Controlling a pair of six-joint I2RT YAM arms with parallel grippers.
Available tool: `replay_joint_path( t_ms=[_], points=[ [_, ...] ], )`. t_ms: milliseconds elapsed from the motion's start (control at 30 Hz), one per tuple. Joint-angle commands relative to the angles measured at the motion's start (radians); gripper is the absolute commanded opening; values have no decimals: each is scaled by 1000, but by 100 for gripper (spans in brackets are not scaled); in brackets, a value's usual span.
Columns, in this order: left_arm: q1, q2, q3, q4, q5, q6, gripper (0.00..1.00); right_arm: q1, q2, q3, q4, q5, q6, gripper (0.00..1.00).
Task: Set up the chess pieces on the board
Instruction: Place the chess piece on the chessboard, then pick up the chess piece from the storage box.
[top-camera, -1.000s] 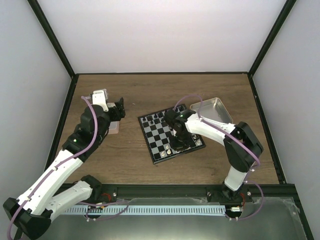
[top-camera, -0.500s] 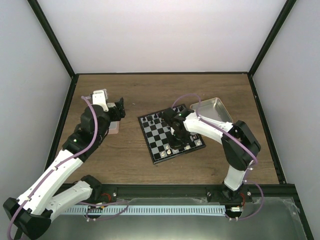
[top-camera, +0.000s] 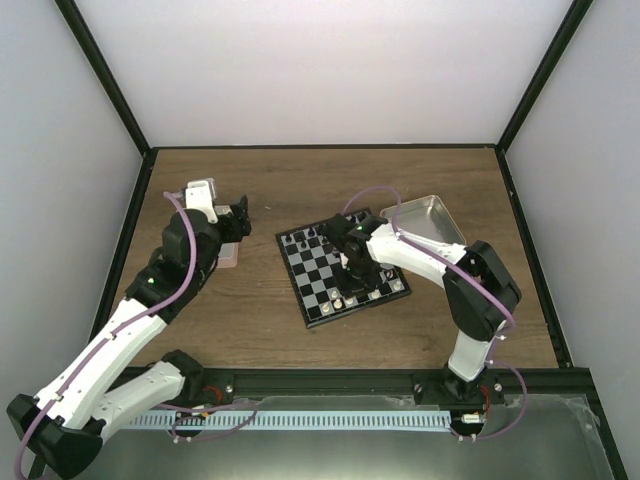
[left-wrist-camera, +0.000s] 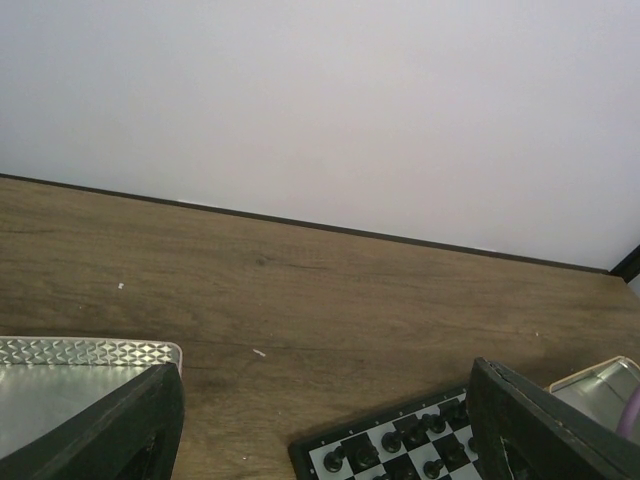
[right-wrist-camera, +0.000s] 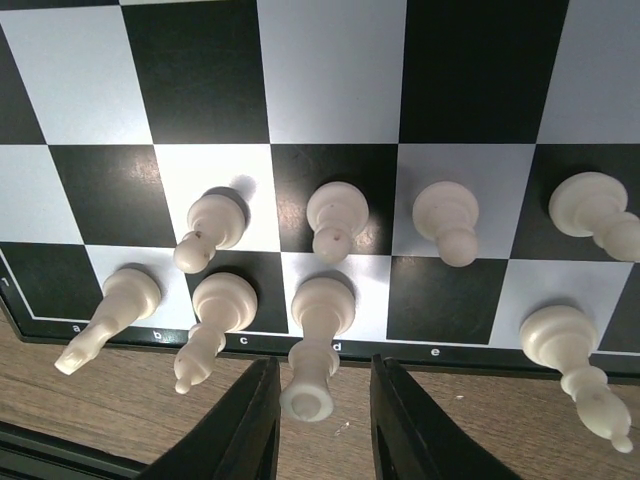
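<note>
The board lies mid-table, with black chessmen along its far rows. In the right wrist view several cream chess pieces stand on the board's two nearest rows. One tall piece stands on the d square of the front row. My right gripper is open around its top, the left finger close beside it and the right finger apart. My left gripper hovers open and empty left of the board.
A metal tray sits behind the board on the right. A small pinkish tray lies under the left arm's wrist; its silvery patterned rim shows beside the left finger. Black frame posts and pale walls ring the table.
My right gripper has opened and let go of the tall cream piece, which now stands on the front row. The left arm has not moved.
</note>
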Motion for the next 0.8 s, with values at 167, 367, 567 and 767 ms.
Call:
replay_joint_path(
  t_ms=[167, 367, 567, 767],
  points=[
    [3, -1, -11, 14, -7, -1, 79, 8, -61, 89, 14, 52, 23, 33],
    [3, 3, -14, 21, -4, -2, 79, -58, -166, 99, 96, 204, 63, 44],
    [3, 26, -15, 37, 38, -2, 79, -285, -225, -18, 285, 264, 85, 45],
    [3, 62, -2, 48, 109, -13, 79, -525, -167, -90, 463, 240, 52, 45]
  ],
)
